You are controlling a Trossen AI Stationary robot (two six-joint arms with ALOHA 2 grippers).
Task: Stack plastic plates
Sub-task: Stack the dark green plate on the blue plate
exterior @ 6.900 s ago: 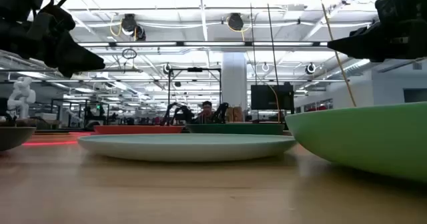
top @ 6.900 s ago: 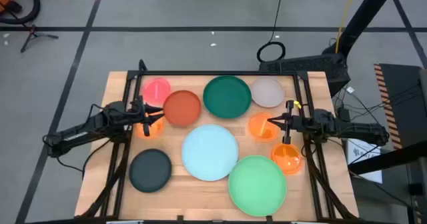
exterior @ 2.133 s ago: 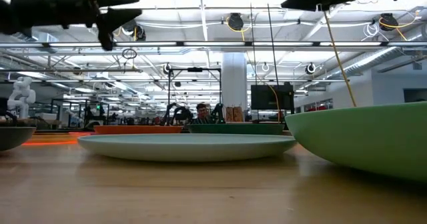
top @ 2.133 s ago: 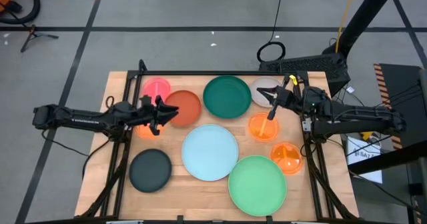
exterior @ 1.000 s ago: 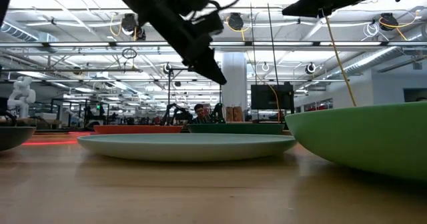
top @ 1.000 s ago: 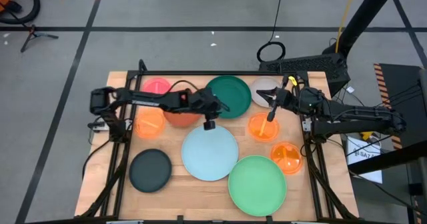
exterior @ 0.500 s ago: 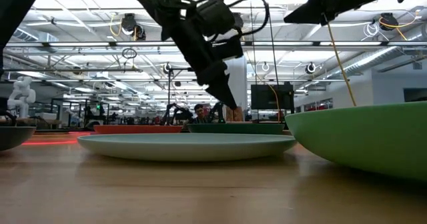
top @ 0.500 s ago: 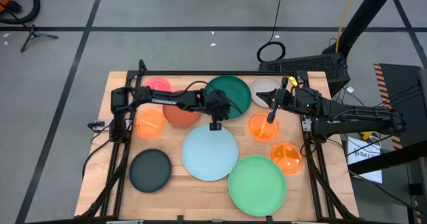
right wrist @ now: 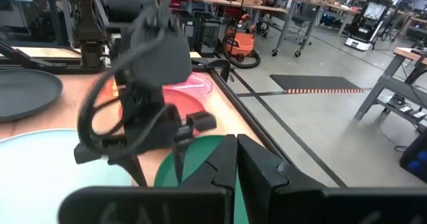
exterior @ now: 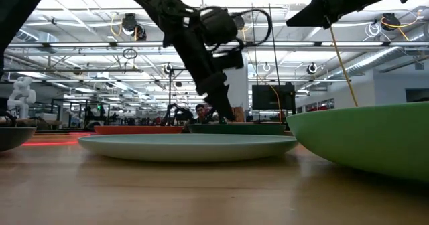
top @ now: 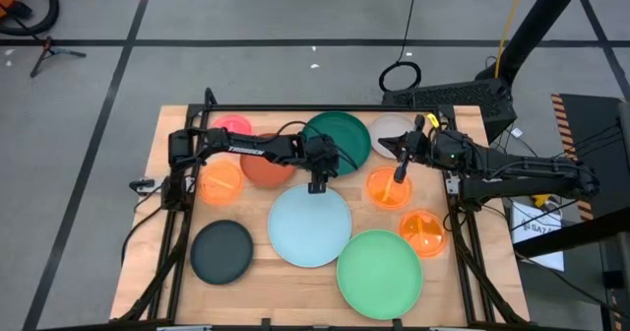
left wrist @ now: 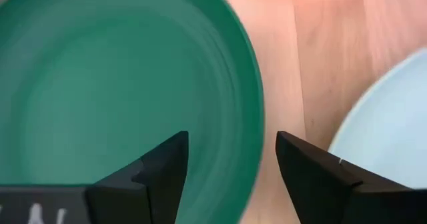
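My left gripper is open and points down over the near-left rim of the dark green plate. One finger stands inside the rim and one outside; I cannot tell whether they touch it. In the low view it hangs just above that plate. My right gripper is shut and empty, raised near the grey-white plate. The light blue plate lies at the middle of the table.
The light green plate lies front right and the black plate front left. The red-brown plate and the pink plate lie under my left arm. Orange plates lie at the left and right.
My left gripper has moved well across from the table's left side to its middle and come down over the dark green plate's near-left rim, staying open. No plate has moved.
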